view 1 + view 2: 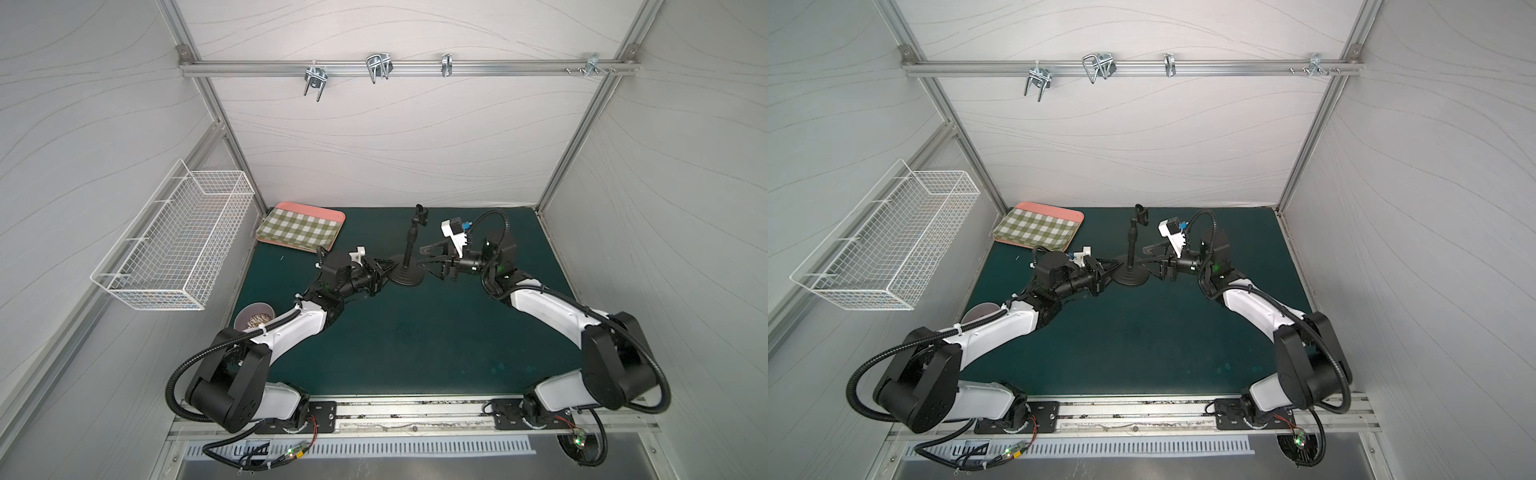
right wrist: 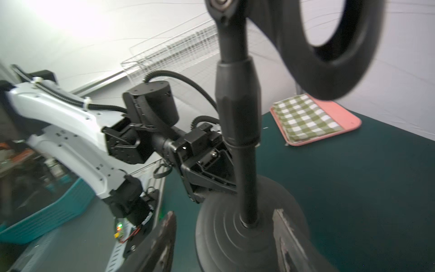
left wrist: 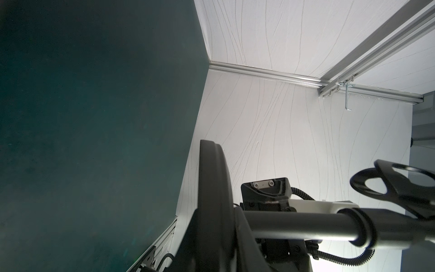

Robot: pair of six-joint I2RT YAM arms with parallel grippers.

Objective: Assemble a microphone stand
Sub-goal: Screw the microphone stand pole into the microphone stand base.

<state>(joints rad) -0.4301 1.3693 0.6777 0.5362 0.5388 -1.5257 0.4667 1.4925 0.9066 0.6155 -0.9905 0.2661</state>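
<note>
— Checking top views first: where's my stand?
— Your microphone stand (image 1: 409,253) is upright in the middle of the mat (image 1: 415,340). The rod (image 1: 410,245) sits in the base (image 1: 407,276), with the clip (image 1: 422,214) on top. It looks assembled, I'd say. Your left gripper (image 1: 384,271) is at the base's edge on one side. Your right gripper (image 1: 430,262) is low beside the rod on the other. Both top views show the same. The tray (image 1: 1074,217) is well apart, not involved.
— Why hold the base?
— My guess: you're pinning it so the stand can't slide or tip while the rod is handled.
— Left wrist?
— The base (image 3: 211,188) is edge-on and very close, with the rod (image 3: 294,223) running off it. Your left fingers barely show here. They read as closed on the base's rim.
— Right wrist?
— Your fingers (image 2: 168,235) stand apart, one on each side of the rod (image 2: 244,176), low over the base (image 2: 235,235). They grip nothing. Can't tell if the tips graze the base. Your left gripper (image 2: 207,188) is behind, clamped at the rim.
</note>
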